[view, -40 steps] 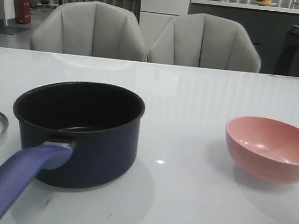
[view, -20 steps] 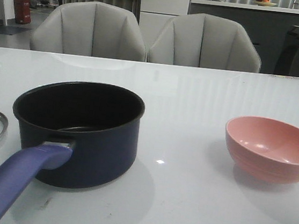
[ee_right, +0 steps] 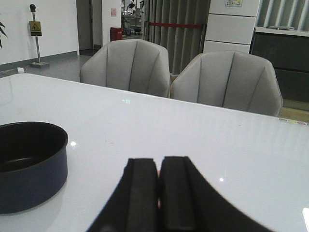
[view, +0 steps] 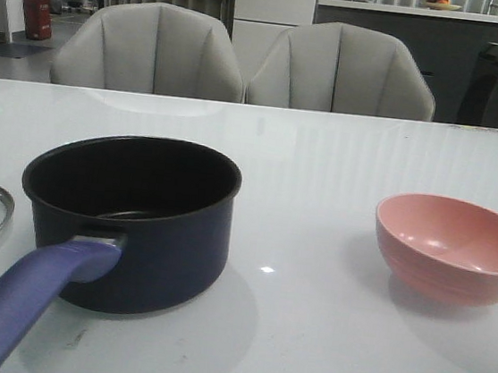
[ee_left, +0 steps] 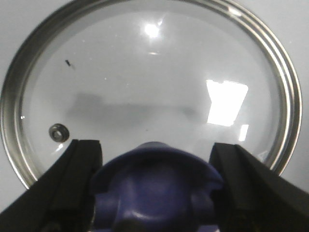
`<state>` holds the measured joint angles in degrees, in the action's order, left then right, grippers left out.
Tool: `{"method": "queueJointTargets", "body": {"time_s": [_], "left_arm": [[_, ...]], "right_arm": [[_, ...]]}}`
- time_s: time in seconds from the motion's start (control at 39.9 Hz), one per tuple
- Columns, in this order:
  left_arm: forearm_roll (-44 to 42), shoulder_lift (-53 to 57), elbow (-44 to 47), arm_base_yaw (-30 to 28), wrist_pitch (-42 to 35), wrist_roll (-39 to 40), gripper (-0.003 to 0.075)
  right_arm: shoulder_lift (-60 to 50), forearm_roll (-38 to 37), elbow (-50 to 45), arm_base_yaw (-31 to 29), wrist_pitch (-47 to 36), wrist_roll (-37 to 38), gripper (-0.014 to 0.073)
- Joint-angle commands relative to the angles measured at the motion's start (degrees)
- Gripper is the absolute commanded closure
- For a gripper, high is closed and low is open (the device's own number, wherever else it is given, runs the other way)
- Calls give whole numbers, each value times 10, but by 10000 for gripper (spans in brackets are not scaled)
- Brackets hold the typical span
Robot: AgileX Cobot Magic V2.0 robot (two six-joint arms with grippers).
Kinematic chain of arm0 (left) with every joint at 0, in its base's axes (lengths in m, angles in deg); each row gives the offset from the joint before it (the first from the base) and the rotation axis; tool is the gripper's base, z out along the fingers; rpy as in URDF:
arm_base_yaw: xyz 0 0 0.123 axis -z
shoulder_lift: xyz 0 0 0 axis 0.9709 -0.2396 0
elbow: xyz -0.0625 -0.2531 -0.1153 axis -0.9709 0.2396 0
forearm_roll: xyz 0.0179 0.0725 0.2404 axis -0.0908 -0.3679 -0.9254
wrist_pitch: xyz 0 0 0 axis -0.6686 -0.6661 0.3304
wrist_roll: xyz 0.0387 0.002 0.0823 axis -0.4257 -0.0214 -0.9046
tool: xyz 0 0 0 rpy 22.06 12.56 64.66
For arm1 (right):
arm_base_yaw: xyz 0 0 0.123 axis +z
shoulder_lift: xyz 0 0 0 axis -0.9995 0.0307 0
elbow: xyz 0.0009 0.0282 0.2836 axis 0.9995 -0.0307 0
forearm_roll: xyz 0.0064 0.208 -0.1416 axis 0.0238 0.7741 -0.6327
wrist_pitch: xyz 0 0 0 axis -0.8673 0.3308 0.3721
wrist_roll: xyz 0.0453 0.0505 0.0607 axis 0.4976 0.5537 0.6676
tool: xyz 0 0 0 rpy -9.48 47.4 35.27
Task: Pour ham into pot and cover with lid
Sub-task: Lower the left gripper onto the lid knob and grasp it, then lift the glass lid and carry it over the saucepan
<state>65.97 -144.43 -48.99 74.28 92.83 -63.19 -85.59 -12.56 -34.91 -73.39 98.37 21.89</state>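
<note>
No writing can be read on the lid (ee_left: pixel 149 92), the pot (view: pixel 133 218) or the bowl (view: pixel 453 248). Far back in the room a small yellow sign (ee_right: pixel 35 28) hangs on a post, but its marks are too small to read.

The lid lies flat on the white table (view: pixel 324 159) at the left edge. In the front view only a bit of its rim shows there. The left claw (ee_left: pixel 154 193) is right over the lid. Its two black fingers (ee_left: pixel 72 183) are spread wide, one on each side of the purple-blue knob (ee_left: pixel 154 186). If they touch the knob, I cannot tell. A small round vent hole (ee_left: pixel 58 131) sits in the glass near the rim.

The pot stands just beside the lid, on the left half of the table, near the front edge. It is dark blue outside and black inside. Its long purple handle (view: pixel 24 305) points to the front left corner. I cannot see ham in the pot.

The pink bowl stands well apart from the pot, at the right edge. It looks bare inside.

The right claw (ee_right: pixel 159 193) has its fingers pressed together with nothing between them. It is above bare table, with the pot off to one side of it.

Two grey chairs (view: pixel 245 60) stand behind the back edge.
</note>
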Motion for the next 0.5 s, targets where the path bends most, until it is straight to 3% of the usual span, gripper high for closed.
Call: {"method": "queueJointTargets", "body": {"time_s": [0.0,0.23,0.48], "left_arm": [[8,23,-20,-3,19,5,504],[8,23,-53,-3,45,5,601],[8,24,-79,-3,79,-10,606]], "right_arm": [[7,1,15,-1,-44,-4,445],[7,1,15,-1,-44,-4,445],[7,1,15,-1,-44,-4,445]]}}
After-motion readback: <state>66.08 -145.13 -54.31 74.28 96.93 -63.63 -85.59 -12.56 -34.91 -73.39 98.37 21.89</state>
